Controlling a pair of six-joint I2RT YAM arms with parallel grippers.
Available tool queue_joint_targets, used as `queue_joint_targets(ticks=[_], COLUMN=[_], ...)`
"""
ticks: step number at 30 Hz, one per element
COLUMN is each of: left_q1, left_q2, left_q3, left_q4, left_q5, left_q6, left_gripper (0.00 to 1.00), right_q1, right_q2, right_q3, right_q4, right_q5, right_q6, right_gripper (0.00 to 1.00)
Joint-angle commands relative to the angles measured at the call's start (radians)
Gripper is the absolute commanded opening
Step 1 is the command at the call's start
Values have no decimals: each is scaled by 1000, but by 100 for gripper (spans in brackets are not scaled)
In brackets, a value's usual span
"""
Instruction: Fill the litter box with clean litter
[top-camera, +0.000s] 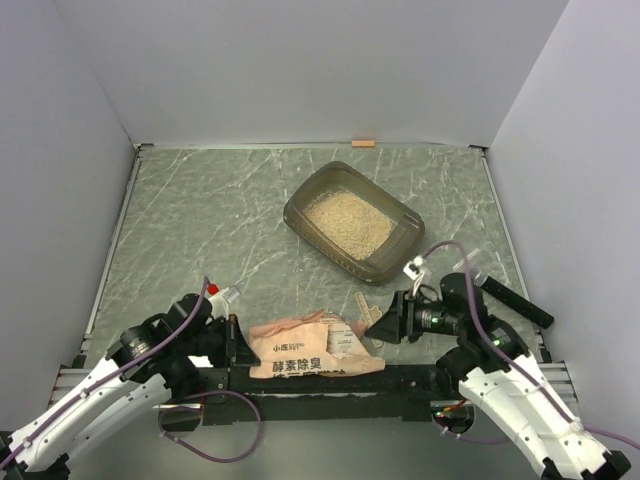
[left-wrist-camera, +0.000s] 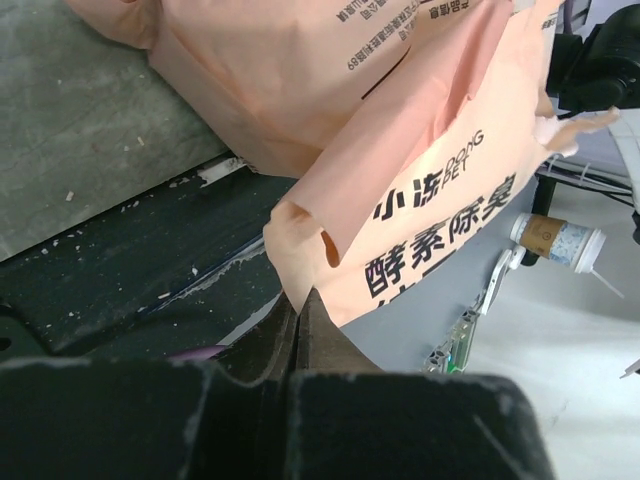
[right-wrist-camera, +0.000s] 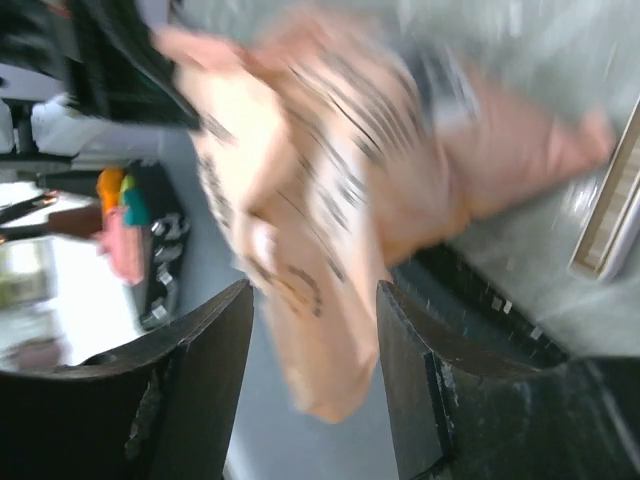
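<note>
orange bag (right-wrist-camera: 330, 200) blurred, right wrist view

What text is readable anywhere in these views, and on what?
"小冻 DONG PET": on the orange bag, left wrist view.
"酵素除臭": same bag, just below; also legible in the top view.
Fine print near the bag's edge: too small.
Label on the paper cup: blurred.
Right wrist view: all blurred.

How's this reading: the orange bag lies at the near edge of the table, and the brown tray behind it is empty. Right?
Not quite: the tray is not empty. The top view shows pale litter spread over its floor. The rest holds: the orange bag lies at the near edge of the table, the brown tray behind it.
</note>
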Motion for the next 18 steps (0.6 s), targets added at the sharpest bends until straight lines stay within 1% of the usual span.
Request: queue_joint_targets(ticks=[1,4,5,6,8,9,10,12,13,15,16,17,18], left_q1=[3,3,3,3,3,3,3,3,1,3,3,3,3], left_q2=[-14,-14,-12,-15,-17,-20,-20,-24,-26,-28,-29,-32,-34], left_q3=[0,0,0,0,0,0,-3,-4,-4,-3,-3,-3,-3], left_q4=[-68,-61,-62,-59,-61,-61,-61,-56,-56,-56,-58,-59,-61], left_q5=[-30,-25,-27,-28,-31,-30,-28,-27,-27,-30,-30,-30,-33], left_q6=[-29,-26,-27,-27,-29,-30,-32,-33,-35,-33,-33,-33,-33], left_gripper=[1,1,1,1,1,1,1,1,1,1,1,1,1], right_q1=[0,11,17,41,97,173,215,314,403,503,601,646,687], right_q2=[46,124,143,173,198,229,246,317,345,426,451,479,535], right_q3=[182,274,293,307,335,347,370,398,428,462,499,522,542], right_q4=[-45,-62,-68,-56,-31,-16,-10,-1,-2,-4,-14,-25,-36], right_q5=[113,91,84,53,44,48,68,125,190,260,312,412,476], right_q6=[-192,-292,-312,-343,-366,-389,-400,-430,-438,-458,-466,-475,-492], right_gripper=[59,57,55,53,52,52,52,54,54,54,54,55,55])
